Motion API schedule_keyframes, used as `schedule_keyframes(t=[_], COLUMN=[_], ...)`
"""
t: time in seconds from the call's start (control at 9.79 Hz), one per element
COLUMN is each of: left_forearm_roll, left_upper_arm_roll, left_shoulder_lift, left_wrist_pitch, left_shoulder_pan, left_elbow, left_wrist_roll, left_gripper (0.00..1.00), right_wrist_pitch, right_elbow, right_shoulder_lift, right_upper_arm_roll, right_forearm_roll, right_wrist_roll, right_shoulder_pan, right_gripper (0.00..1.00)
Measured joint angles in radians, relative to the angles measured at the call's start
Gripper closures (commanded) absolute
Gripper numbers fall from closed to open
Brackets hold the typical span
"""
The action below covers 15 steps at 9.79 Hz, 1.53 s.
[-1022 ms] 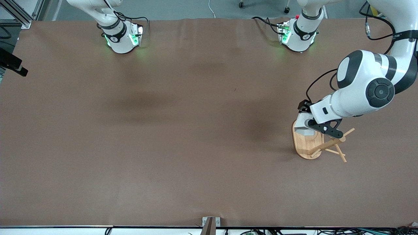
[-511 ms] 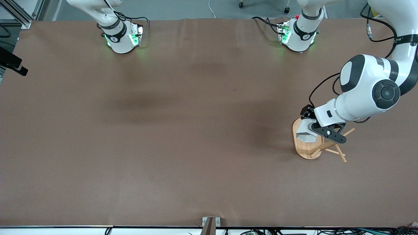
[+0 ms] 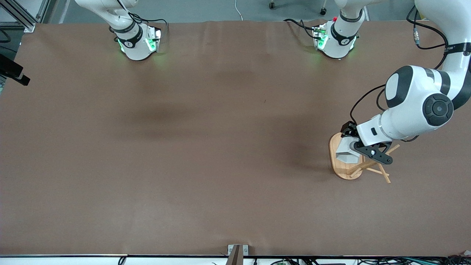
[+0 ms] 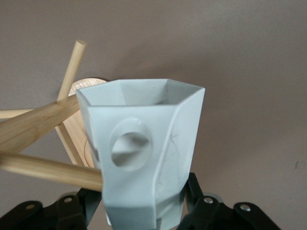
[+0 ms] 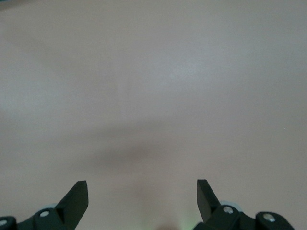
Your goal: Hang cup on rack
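Observation:
My left gripper (image 3: 354,146) is shut on the white faceted cup (image 3: 346,151) and holds it over the oval base of the bamboo rack (image 3: 340,170), beside the post. In the left wrist view the cup (image 4: 163,143) fills the middle, clamped low on its body by the gripper (image 4: 144,213). The handle's round hole (image 4: 129,148) faces the camera with nothing through it. One peg (image 4: 48,167) ends at the edge of the handle block, beside the hole. My right gripper (image 5: 142,194) is open and empty above bare table; it is at the left edge of the front view.
The rack stands near the left arm's end of the table, its pegs (image 3: 382,175) sticking out toward the front camera. The two arm bases (image 3: 136,40) (image 3: 336,38) stand along the table's edge. The brown tabletop (image 3: 206,147) holds nothing else.
My left gripper has carried the cup a little over the rack base toward the post and pegs. The right arm has not visibly moved.

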Motion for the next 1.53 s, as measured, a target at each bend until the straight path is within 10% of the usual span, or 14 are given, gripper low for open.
schedule_keyframes(t=[0.51, 0.61, 0.72, 1.53], left_forearm_roll=[0.000, -0.007, -0.019, -0.030], left_upper_arm_roll=[0.046, 0.046, 0.046, 0.044], left_shoulder_lift=[-0.005, -0.005, -0.005, -0.060], left_wrist_pitch=[0.000, 0.001, 0.001, -0.026], left_shoulder_pan=[0.004, 0.004, 0.005, 0.005], left_elbow=[0.003, 0.003, 0.003, 0.033], left_wrist_roll=[0.064, 0.064, 0.064, -0.006], left_gripper=[0.85, 0.26, 0.00, 0.00], right_wrist_pitch=[0.007, 0.016, 0.017, 0.017], right_elbow=[0.000, 0.000, 0.000, 0.000], right_shoulder_lift=[0.001, 0.002, 0.004, 0.007], right_upper_arm_roll=[0.000, 0.000, 0.000, -0.001], right_forearm_roll=[0.000, 0.000, 0.000, 0.000], right_wrist_roll=[0.007, 0.009, 0.010, 0.011], right_shoulder_pan=[0.000, 0.000, 0.000, 0.000], right_gripper=[0.00, 0.00, 0.00, 0.00])
